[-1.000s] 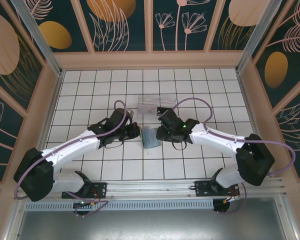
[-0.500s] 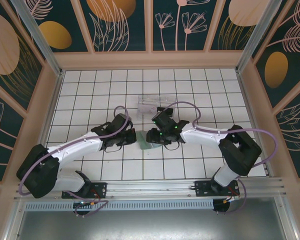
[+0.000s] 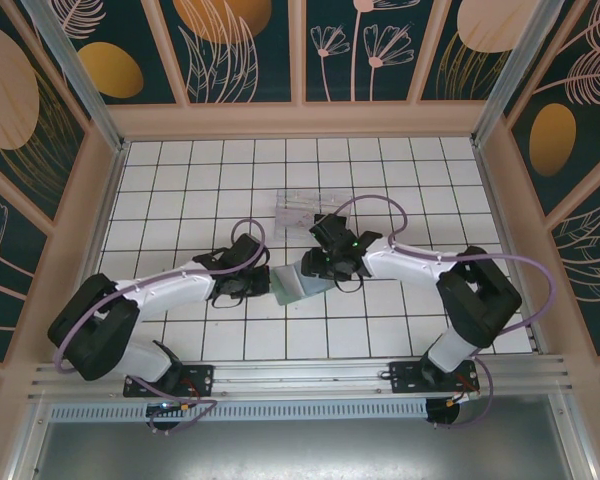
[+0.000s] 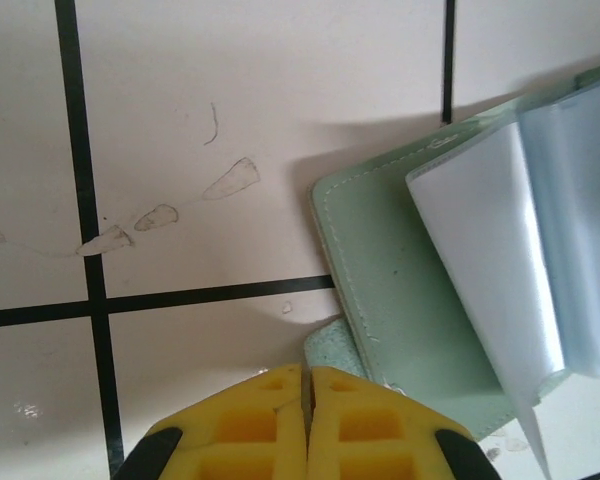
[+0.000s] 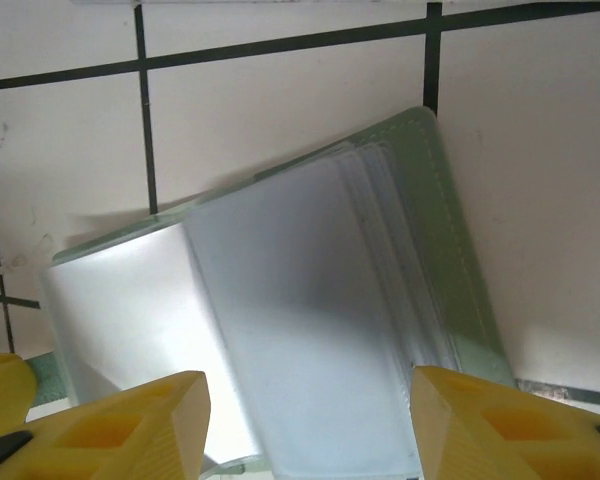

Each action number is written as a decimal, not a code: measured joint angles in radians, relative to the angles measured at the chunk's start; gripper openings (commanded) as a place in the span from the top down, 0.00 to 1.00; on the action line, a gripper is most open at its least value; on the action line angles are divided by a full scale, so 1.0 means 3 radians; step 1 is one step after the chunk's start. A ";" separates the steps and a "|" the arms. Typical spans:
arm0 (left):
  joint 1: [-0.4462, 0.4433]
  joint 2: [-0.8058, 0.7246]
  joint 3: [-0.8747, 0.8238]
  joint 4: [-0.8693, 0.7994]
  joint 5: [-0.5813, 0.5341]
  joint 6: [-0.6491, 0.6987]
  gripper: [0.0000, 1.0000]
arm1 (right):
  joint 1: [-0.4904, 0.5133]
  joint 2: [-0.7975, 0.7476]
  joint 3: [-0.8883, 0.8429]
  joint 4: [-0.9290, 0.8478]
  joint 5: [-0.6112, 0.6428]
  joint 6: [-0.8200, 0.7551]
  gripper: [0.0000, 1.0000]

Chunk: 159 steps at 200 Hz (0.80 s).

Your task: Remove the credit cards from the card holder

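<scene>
- As both arms reach inward over the white tiled table [image 3: 170, 180], the wallet [image 3: 293, 288] lies opened on the tiles near the middle, directly between the two grippers.
- Left gripper [image 3: 265, 284]: positioned at the wallet's left edge. In the left wrist view its yellow fingers [image 4: 245, 425] are pressed together with no gap. Their tips sit at a corner of the pale green cover [image 4: 390, 300]. Whether a sliver of that cover is pinched between them cannot be told.
- Right gripper [image 3: 313, 268]: positioned at the wallet's right side. In the right wrist view its fingers [image 5: 130, 425] are spread wide, both over the wallet. Contact with the wallet cannot be confirmed.
- Wallet condition: green cover flat on the table, lying askew to the black tile lines. The blue-grey pocket leaves [image 5: 300, 300] are fanned upward from it.
- Cards: whether any sit in the pockets cannot be told, since the leaves show only pale, glossy faces.
- Clear plastic tray [image 3: 302, 208]: on the tiles beyond the wallet, toward the far wall. It is apart from the wallet and close to the right arm's wrist.
</scene>
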 measured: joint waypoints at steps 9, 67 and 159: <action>0.0000 0.0047 0.0000 -0.0001 -0.0009 0.0020 1.00 | -0.0001 0.0052 0.0022 -0.0008 -0.0001 -0.0029 0.44; 0.0000 0.0131 0.0001 0.0001 -0.0033 0.0085 1.00 | -0.0001 0.0249 0.0070 -0.0024 -0.0005 -0.0163 0.43; 0.0001 0.0134 0.0001 0.0000 -0.0034 0.0097 1.00 | 0.0065 0.0295 0.0127 0.0134 -0.0467 -0.0178 0.44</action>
